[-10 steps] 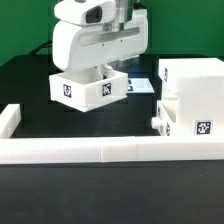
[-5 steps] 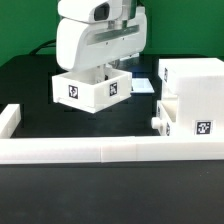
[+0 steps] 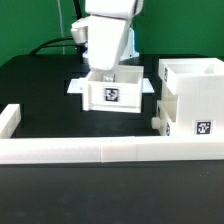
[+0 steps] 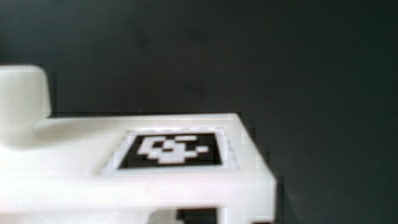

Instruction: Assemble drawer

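Observation:
My gripper (image 3: 108, 70) reaches down into a white open tray (image 3: 114, 96) and is shut on its wall, holding it lifted above the table with a tag facing the camera. The tall white casing (image 3: 192, 82) stands at the exterior view's right. A second tray (image 3: 196, 126) with a round knob (image 3: 158, 123) sits low at the casing's front. In the wrist view the held tray's white surface with a tag (image 4: 173, 150) fills the lower part, and my fingertips cannot be made out.
A long low white border rail (image 3: 100, 150) runs across the front and turns back at the exterior view's left (image 3: 10, 118). The marker board (image 3: 78, 86) lies flat behind the held tray. The table is black.
The arm has moved toward the exterior view's right with the tray and turned it, so one tagged side now faces the camera squarely. The casing and the knobbed tray have not moved.

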### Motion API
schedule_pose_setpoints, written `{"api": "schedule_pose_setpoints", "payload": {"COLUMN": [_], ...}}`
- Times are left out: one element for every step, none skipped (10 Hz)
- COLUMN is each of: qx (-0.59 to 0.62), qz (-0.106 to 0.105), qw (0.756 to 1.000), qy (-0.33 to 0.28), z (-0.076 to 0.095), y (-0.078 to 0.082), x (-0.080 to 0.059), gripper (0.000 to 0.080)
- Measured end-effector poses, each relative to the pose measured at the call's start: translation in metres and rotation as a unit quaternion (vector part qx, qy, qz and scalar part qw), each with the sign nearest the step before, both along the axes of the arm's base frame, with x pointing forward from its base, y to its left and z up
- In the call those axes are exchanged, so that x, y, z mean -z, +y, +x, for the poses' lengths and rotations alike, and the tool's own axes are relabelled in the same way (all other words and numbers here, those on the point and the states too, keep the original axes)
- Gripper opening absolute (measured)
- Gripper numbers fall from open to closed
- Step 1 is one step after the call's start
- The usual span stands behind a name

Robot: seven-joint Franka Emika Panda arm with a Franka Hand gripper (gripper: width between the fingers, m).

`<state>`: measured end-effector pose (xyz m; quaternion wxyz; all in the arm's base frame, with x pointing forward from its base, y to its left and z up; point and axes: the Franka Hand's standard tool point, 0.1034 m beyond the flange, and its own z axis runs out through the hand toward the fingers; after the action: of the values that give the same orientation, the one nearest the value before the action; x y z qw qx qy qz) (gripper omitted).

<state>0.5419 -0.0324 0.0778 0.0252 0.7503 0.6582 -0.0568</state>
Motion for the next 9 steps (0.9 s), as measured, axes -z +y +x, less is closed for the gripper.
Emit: {"api": "schedule_pose_setpoints", "payload": {"qx": [-0.011, -0.010, -0.010, -0.010, -0.021, -0.033, -0.036, -0.042, -0.045], "qz": [0.001, 0.001, 0.001, 0.001, 0.002, 0.004, 0.005, 0.005, 0.004], "qw": [1.000, 1.000, 1.000, 1.000, 1.000, 0.999, 0.999, 0.999, 0.999], "qy": [0.001, 0.001, 0.002, 0.002, 0.000, 0.000, 0.001, 0.002, -0.001], "z": [0.007, 0.007, 0.007, 0.007, 0.007, 0.006, 0.008, 0.010, 0.011], "y": [0.004, 0.004, 0.003, 0.003, 0.003, 0.002, 0.006, 0.011, 0.012], "x": [0.001, 0.001, 0.001, 0.001, 0.002, 0.006, 0.009, 0.011, 0.011], "gripper": [0.0042, 0.0042, 0.0042, 0.0042, 0.0042, 0.0042, 0.0042, 0.0042, 0.0042]}}
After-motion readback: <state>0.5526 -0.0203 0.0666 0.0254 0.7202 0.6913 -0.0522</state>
